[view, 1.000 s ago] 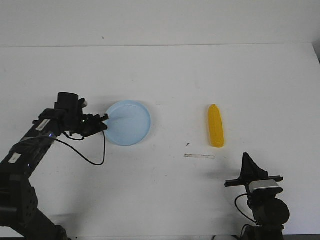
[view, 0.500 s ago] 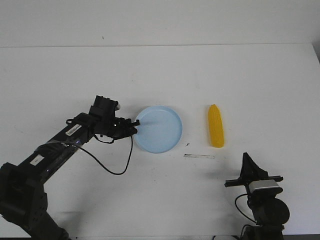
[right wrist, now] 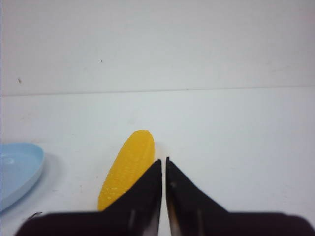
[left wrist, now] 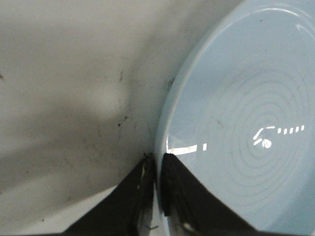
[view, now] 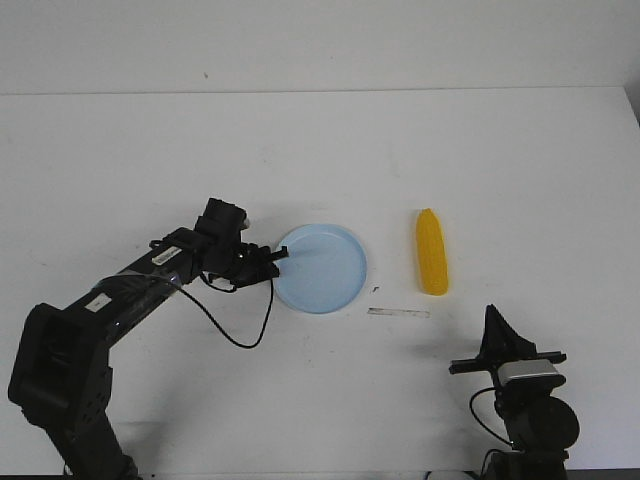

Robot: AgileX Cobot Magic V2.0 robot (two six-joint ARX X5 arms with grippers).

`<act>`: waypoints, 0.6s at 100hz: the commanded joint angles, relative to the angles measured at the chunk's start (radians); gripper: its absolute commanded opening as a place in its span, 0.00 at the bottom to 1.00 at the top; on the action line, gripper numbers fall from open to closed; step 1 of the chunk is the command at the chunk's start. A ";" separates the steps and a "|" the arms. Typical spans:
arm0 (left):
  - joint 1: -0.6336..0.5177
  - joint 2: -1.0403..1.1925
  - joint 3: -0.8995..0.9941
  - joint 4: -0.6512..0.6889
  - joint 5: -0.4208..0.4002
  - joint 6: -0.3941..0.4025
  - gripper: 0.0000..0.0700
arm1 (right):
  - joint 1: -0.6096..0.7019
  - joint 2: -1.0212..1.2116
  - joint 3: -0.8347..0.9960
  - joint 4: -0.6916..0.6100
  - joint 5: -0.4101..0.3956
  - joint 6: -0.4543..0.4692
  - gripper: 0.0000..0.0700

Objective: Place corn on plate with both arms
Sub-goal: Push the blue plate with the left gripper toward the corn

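Observation:
The pale blue plate point(view: 322, 268) lies flat on the white table, left of the yellow corn point(view: 432, 252). My left gripper point(view: 281, 254) is shut on the plate's left rim; in the left wrist view the rim point(left wrist: 165, 128) runs between the two black fingers point(left wrist: 158, 162). The corn lies by itself, its tapered end pointing away from me. My right gripper point(view: 494, 318) rests low near the front edge, shut with nothing in it, short of the corn point(right wrist: 127, 169). The plate's edge point(right wrist: 19, 172) shows in the right wrist view.
A thin pale strip point(view: 398, 313) and a small dark speck point(view: 375, 289) lie on the table between plate and right gripper. A black cable point(view: 235, 325) loops from the left arm over the table. The table's back edge point(view: 320, 92) meets a white wall.
My left arm has dragged the plate to the right across the table, toward the corn, most of it in the first half second. The right arm and the corn have not moved.

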 commanded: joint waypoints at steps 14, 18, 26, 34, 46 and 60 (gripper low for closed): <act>-0.007 0.023 0.017 -0.002 0.002 -0.001 0.37 | 0.002 0.001 -0.001 0.011 0.001 -0.007 0.02; -0.007 0.019 0.017 -0.003 0.002 0.000 0.37 | 0.002 0.001 -0.001 0.011 0.001 -0.007 0.02; -0.007 0.004 0.017 -0.005 0.002 0.005 0.37 | 0.002 0.001 -0.001 0.011 0.001 -0.008 0.02; -0.007 -0.023 0.017 -0.006 0.002 0.010 0.37 | 0.002 0.002 -0.001 0.011 0.001 -0.008 0.02; 0.002 -0.085 0.017 -0.009 0.002 0.027 0.36 | 0.002 0.002 -0.001 0.011 0.001 -0.008 0.02; 0.012 -0.161 0.017 0.021 -0.011 0.117 0.35 | 0.002 0.001 -0.001 0.011 0.001 -0.008 0.02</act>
